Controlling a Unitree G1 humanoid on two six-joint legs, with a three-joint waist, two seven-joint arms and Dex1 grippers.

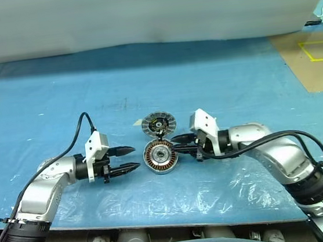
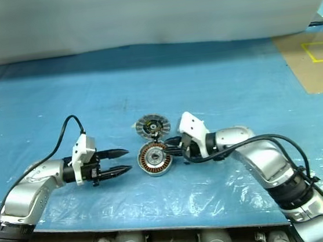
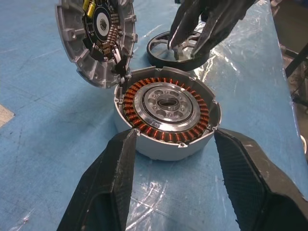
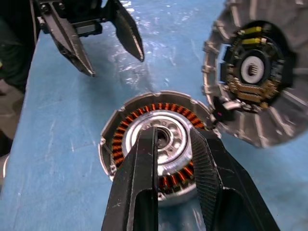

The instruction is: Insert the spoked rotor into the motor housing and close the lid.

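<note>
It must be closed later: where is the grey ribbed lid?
In the head views, the flat grey ribbed round lid stands tilted just behind the copper-wound round motor housing, centre of the blue sheet.

A desk (image 1: 214,74) covered with a blue sheet, glossy and crinkled toward its near edge, carried the parts. Near the middle sat a round grey motor housing (image 1: 160,157) with a ring of copper-brown windings around a silver hub. Its grey ribbed lid (image 1: 158,123) with a black centre stood tilted open against the housing's far edge. A black-rimmed, silver-spoked rotor (image 3: 179,49) lay flat just beside the housing.
</note>
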